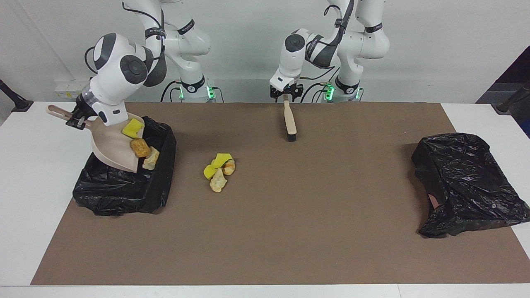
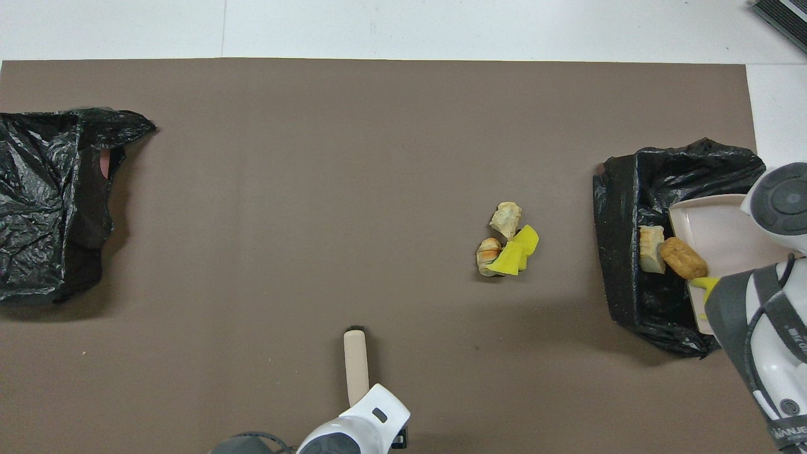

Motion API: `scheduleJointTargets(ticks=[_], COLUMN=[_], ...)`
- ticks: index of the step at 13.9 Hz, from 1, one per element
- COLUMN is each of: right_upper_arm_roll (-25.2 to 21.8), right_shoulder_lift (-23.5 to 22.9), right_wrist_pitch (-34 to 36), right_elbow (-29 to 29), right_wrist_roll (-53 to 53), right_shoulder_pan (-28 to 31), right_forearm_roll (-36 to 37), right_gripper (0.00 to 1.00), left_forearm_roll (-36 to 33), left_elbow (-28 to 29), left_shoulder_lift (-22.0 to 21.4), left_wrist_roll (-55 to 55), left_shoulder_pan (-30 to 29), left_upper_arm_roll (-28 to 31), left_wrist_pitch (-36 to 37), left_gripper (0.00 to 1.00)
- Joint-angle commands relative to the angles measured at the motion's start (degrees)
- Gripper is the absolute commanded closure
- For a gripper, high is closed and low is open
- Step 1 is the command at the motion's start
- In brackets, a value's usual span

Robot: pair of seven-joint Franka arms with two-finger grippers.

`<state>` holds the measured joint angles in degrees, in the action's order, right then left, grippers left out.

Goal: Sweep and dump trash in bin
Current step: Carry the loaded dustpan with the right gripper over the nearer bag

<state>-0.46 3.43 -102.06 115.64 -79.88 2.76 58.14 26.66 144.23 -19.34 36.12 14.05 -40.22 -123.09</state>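
The right hand (image 1: pixel 78 122) is gripping the beige dustpan (image 1: pixel 114 145) by its handle, fingers closed on it, and is holding the pan steeply tilted over the black-lined bin (image 1: pixel 124 182) at the right arm's end of the desk (image 1: pixel 25 174). Part of the trash is sliding down the tilted pan: a yellow sponge chunk (image 1: pixel 132 128) is sitting high on the pan, a brown pastry (image 1: pixel 140 147) is lying at the pan's lower edge, and a pale bread piece (image 1: pixel 150 159) is hanging just past the lip, over the bin's opening. In the overhead view the right arm is covering much of the pan.

The rest of the trash is lying as a small heap (image 1: pixel 219 169) on the brown mat (image 1: pixel 290 215), beside the bin and toward the middle of the desk: yellow sponge pieces touching two bread-like pastries.

The left hand (image 1: pixel 284 92) is hovering near the robots' edge of the mat, right over the handle end of the hand brush (image 1: pixel 290 122). Its fingers are standing apart on either side of the handle tip, and the brush is lying flat on the mat, bristles pointing away from the robots.

A second crumpled black bag (image 1: pixel 466 184) is sitting at the left arm's end of the desk, well apart from everything else. Nothing is lying between the heap and the bin.
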Motion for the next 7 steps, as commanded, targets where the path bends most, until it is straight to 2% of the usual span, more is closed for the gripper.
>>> scheduleJointTargets(ticks=[1,4,5,7], right_upper_arm_roll=[0.19,0.19,0.19,0.19], right_shoulder_lift=[0.53,-0.01,0.08,0.0], right_wrist_pitch=[3.78,5.37,7.03,9.67], right_elbow=[-0.84,-2.08,-2.08,-2.6], right_wrist_roll=[1.29,3.59,4.2,8.66], right_shoulder_pan=[-2.84,-3.02,-4.76,-7.67], right_forearm_roll=[3.99,6.27,6.72,8.12], right_gripper=[1.0,1.0,1.0,1.0], left_forearm_roll=[-8.34,-18.0,-22.57,-26.3], left_elbow=[-5.87,-12.46,-14.74,-21.23], left_shoulder_lift=[1.58,3.69,4.92,8.77], left_wrist_roll=[-5.15,-13.06,-15.26,-18.34], left_shoulder_pan=[0.54,0.54,0.45,0.19], left_upper_arm_roll=[9.16,19.0,21.47,26.91], left_wrist_pitch=[4.25,8.12,9.17,9.89], left_gripper=[0.0,0.0,0.0,0.0])
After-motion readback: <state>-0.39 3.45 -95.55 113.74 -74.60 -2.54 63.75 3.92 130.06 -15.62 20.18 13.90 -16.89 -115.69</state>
